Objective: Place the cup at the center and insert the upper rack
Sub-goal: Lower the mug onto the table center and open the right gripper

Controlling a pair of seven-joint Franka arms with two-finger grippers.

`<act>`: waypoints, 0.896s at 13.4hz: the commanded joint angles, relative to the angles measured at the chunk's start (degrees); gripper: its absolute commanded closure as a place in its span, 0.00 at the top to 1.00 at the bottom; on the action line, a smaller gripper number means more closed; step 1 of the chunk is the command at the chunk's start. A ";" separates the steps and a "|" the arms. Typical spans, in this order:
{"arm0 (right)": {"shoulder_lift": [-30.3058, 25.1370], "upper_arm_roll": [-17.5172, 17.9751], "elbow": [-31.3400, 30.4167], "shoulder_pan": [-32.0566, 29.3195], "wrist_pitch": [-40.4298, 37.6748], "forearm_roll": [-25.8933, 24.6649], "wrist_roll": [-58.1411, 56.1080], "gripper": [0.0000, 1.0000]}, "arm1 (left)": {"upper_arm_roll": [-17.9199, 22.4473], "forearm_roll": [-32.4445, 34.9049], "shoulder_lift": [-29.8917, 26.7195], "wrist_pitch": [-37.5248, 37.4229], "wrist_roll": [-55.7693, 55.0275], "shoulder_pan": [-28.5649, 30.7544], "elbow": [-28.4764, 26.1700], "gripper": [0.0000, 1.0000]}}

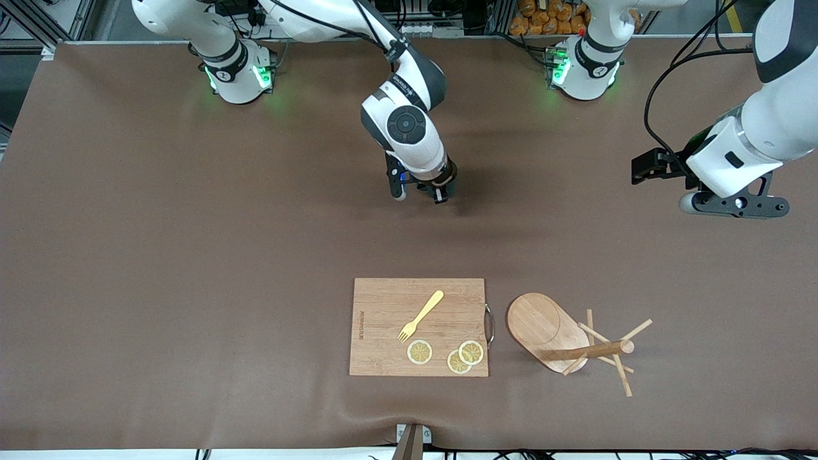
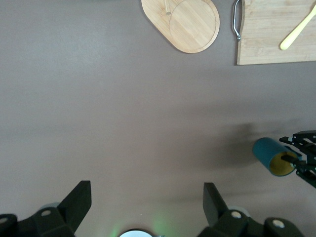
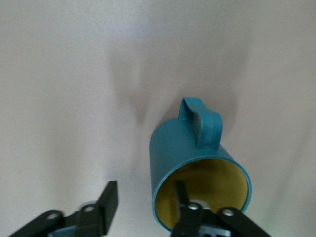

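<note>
The right gripper sits low at the middle of the surface, its fingers spread: one finger reaches inside the cup and the other stands clear outside the wall, so the rim lies between them with no pinch visible. The cup is a smooth teal cylinder with a mustard-yellow inside and a small blocky loop handle. In the front view it hides under the right wrist.

The left gripper hangs released over the left arm's end of the surface, both dark fingers wide apart with nothing between them; that arm waits.

From the cup, the board lies at 6 o'clock in the front view, nearer the camera: pale rectangular bamboo with a metal handle, carrying a yellow plastic fork and three lemon slices. Just beside it, toward the left arm's end, the rack stands upright, its oval wooden base flat on the cloth, its post and thin pegs rising above it.

The surface is matte brown cloth, faintly creased.
</note>
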 commanded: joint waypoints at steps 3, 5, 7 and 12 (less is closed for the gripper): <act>-0.53 -0.49 5.72 -1.40 -9.42 1.27 0.56 1.00 | -1.79 -1.02 -2.56 1.96 -2.72 -0.12 -3.17 1.00; -1.66 -0.50 8.80 -3.07 -14.79 1.27 0.12 1.00 | -2.75 -1.02 -2.39 2.40 -3.16 -0.21 -3.17 1.00; -3.68 -0.50 9.17 -5.53 -18.05 1.10 -1.72 1.00 | -3.63 -1.02 -2.13 2.84 -5.26 -0.39 -3.17 1.00; -9.04 -0.41 9.26 -14.14 -30.18 1.45 -15.50 1.00 | -8.46 0.29 -0.11 4.94 -12.19 -1.70 -2.90 1.00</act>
